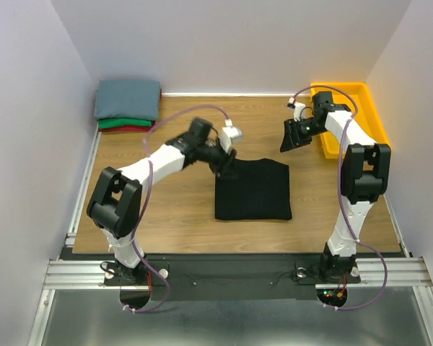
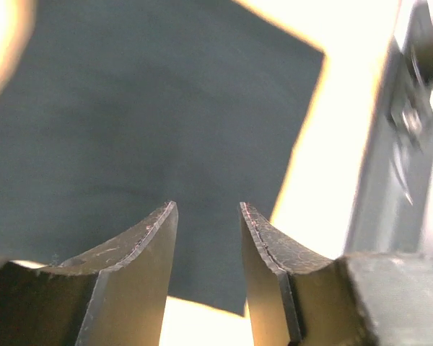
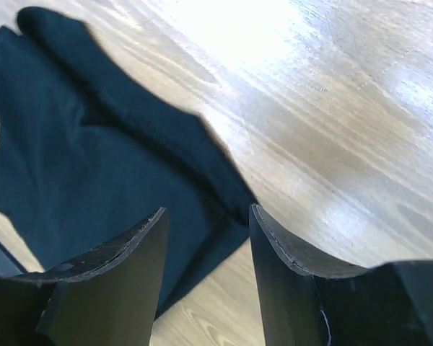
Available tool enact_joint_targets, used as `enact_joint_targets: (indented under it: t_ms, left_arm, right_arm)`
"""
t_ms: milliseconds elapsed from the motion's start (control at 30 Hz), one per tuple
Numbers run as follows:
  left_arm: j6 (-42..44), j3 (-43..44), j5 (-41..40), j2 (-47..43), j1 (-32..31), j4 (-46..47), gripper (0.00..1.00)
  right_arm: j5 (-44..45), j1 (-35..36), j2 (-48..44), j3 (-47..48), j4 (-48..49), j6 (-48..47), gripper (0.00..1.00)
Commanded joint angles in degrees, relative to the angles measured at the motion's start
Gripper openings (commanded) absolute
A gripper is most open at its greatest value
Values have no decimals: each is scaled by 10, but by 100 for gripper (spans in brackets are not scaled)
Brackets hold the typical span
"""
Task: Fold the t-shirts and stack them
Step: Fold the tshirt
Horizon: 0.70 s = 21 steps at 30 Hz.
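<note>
The black t-shirt (image 1: 252, 189) lies folded into a rectangle at the middle of the table. My left gripper (image 1: 226, 165) hovers at its far left corner, open and empty; the left wrist view shows the dark cloth (image 2: 144, 122) below the spread fingers. My right gripper (image 1: 287, 144) is open and empty, above the bare wood just beyond the shirt's far right corner; the shirt (image 3: 94, 166) shows in the right wrist view. A stack of folded tees sits at the far left: slate grey-blue (image 1: 127, 99) on top, green (image 1: 123, 123) and red (image 1: 130, 130) under it.
A yellow plastic bin (image 1: 364, 108) stands at the far right, behind my right arm. White walls close in the table on three sides. A metal rail (image 1: 79, 194) runs along the table's left edge.
</note>
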Motion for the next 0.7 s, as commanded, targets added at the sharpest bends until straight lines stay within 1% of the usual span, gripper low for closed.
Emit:
enact_joint_targets:
  t_ms: [0,33,100,167,333,467,667]
  left_arm:
    - [18,79,20,7,67,1,51]
    - [32,101,21,30,88,-11,51]
    - [38,118,21,63,109,-20,51]
    - [52,144,30,85,117,-38,51]
    - [62,168,28,129,124,-46,51]
    - [55,172,19,151,124,-41,51]
    - [46,166,11,165,128,-37,52]
  right_arm:
    - [-61,-5,-21,-20,-21,-33,55]
    - [-65,-4,-16,-22,-20,-32,54]
    - [-77,-5,2,-21,-20,-31,54]
    - [-82,-5,12,-20,-19,-27,54]
    - [-87,-4,28,-29,-19,-32,54]
    - [-74,-4,39,-39,-17,-37,54]
    - [-71,-4,46,-49,-16,-39,53]
